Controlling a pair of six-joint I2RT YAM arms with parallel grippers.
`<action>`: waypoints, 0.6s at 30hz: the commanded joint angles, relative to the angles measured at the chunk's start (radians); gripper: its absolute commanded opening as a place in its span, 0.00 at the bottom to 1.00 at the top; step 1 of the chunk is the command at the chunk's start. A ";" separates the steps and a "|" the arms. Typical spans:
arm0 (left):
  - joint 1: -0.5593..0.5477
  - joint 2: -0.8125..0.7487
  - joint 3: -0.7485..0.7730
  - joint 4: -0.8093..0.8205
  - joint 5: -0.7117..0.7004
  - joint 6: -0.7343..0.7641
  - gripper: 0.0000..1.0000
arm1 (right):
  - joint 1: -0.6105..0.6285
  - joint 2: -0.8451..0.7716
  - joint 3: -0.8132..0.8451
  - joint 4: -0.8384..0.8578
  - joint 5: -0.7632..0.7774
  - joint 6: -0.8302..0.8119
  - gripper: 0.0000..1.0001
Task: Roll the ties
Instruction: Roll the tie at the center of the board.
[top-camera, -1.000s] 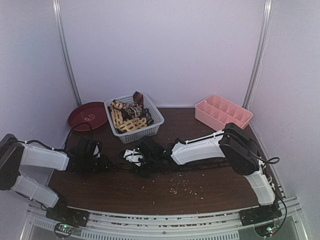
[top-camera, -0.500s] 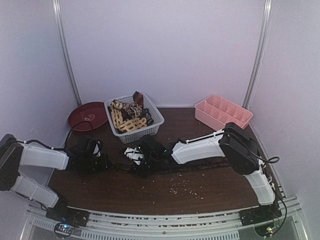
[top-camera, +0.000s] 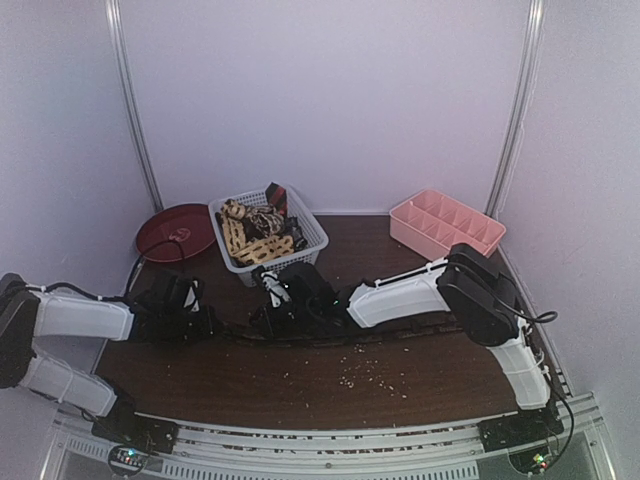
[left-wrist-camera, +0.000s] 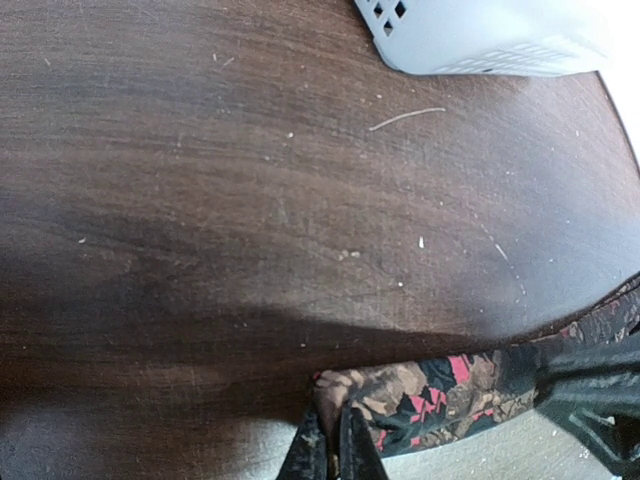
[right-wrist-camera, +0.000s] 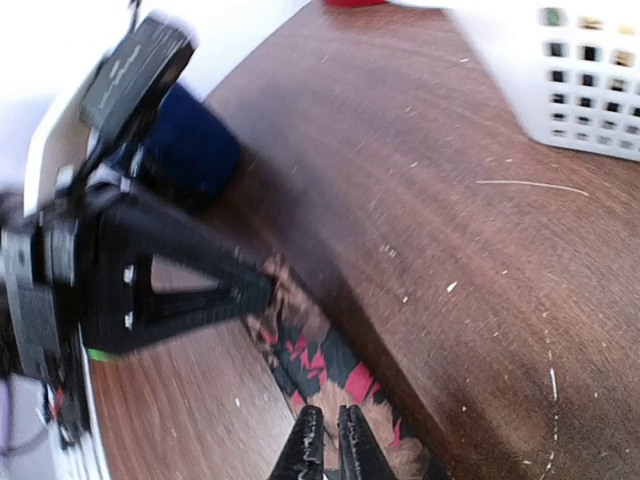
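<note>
Left claw and right claw each pinch the floral tie stretched between them; an outward tug could slip it free.

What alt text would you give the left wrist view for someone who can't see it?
The left gripper, at the bottom edge, pinches the end of a dark floral tie that lies on a brown wooden table. One corner of a white basket shows at top right.
</note>
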 joint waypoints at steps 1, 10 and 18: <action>0.006 -0.024 0.000 -0.006 0.001 0.015 0.04 | 0.002 0.019 -0.009 0.065 0.070 0.193 0.07; 0.007 -0.044 -0.009 -0.002 0.007 0.013 0.04 | 0.038 0.080 0.047 0.011 0.099 0.224 0.00; 0.005 -0.058 -0.017 0.056 0.098 0.024 0.08 | 0.041 0.130 0.085 -0.039 0.131 0.232 0.00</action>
